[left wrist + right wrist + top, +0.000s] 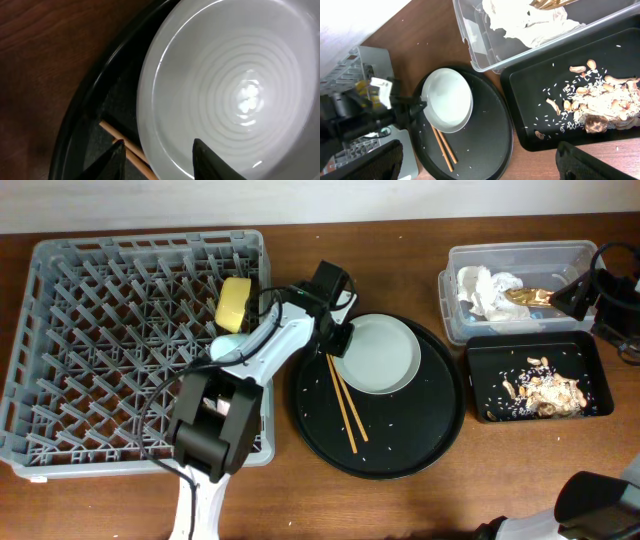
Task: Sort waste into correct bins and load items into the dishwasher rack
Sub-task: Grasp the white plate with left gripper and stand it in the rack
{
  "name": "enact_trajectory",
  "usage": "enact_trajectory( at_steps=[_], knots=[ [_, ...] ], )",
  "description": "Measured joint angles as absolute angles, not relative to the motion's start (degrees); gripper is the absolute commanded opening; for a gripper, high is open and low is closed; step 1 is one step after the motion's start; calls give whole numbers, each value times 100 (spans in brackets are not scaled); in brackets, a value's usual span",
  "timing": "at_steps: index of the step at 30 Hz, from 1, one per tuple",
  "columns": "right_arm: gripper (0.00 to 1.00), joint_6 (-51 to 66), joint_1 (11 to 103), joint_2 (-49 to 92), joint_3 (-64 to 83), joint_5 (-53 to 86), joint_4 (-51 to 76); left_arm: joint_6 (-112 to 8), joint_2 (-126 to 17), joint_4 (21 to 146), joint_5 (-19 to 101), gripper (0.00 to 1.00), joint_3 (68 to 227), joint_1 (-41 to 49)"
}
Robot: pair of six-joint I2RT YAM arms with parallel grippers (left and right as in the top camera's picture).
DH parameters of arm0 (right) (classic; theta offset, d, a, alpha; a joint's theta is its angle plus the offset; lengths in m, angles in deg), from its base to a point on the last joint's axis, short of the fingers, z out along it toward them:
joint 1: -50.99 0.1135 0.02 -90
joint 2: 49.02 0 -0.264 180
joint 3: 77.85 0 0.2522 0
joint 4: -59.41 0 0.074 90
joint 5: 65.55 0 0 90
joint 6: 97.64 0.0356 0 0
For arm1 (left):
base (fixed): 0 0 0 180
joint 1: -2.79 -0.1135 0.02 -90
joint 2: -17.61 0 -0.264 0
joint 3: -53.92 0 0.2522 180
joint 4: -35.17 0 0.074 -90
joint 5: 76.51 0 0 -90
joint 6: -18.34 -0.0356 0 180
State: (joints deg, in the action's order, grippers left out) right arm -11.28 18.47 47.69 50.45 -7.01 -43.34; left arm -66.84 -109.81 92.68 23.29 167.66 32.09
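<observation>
The pale grey-green plate (382,356) lies on the round black tray (420,440). The wooden chopsticks (346,405) lie on that tray, beside the plate. My left gripper (157,152) is open and straddles the plate's (235,85) left rim, with one finger over the chopsticks (127,145). The yellow bowl (235,303) stands in the grey dishwasher rack (100,350). White tissue (487,290) and gold foil (530,297) lie in the clear tub (455,320). Food scraps (548,392) lie in the black rectangular tray (480,380). My right gripper (477,150) is open and empty, high over the tub's right end. No cups show.
Rice grains are scattered over the round tray (490,130) and the black rectangular tray (520,85). The tub (470,45) and that tray sit one behind the other at the table's right. My left arm crosses the rack's right edge.
</observation>
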Motion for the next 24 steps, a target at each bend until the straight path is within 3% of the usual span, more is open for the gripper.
enact_trajectory(
  at_steps=[2,4,5,14,17,20,24],
  knots=[
    [98,-1130,1847,4769,5045,-699,-4332,-6667,-11204,9233,2261,41,16773,3227],
    [98,-1132,1847,4769,5045,-695,-4332,-6662,-11212,9178,2239,9,16773,3259],
    [99,-1130,1847,4769,5043,-684,-4332,-6643,-11217,9174,2237,1,16775,3275],
    [98,-1132,1847,4769,5045,-682,-4330,-6601,-11230,9493,2309,1,17026,3355],
    [99,-1132,1845,4769,5043,-680,-4341,-6599,-11319,10791,2222,1,18349,3351],
    [99,-1130,1847,4775,5043,-680,-4345,-6721,-11328,12498,1057,1,21074,3320],
    [98,-1130,1845,4777,5043,-662,-4350,-7152,-11241,13062,-2080,1,22958,3261]
  ],
)
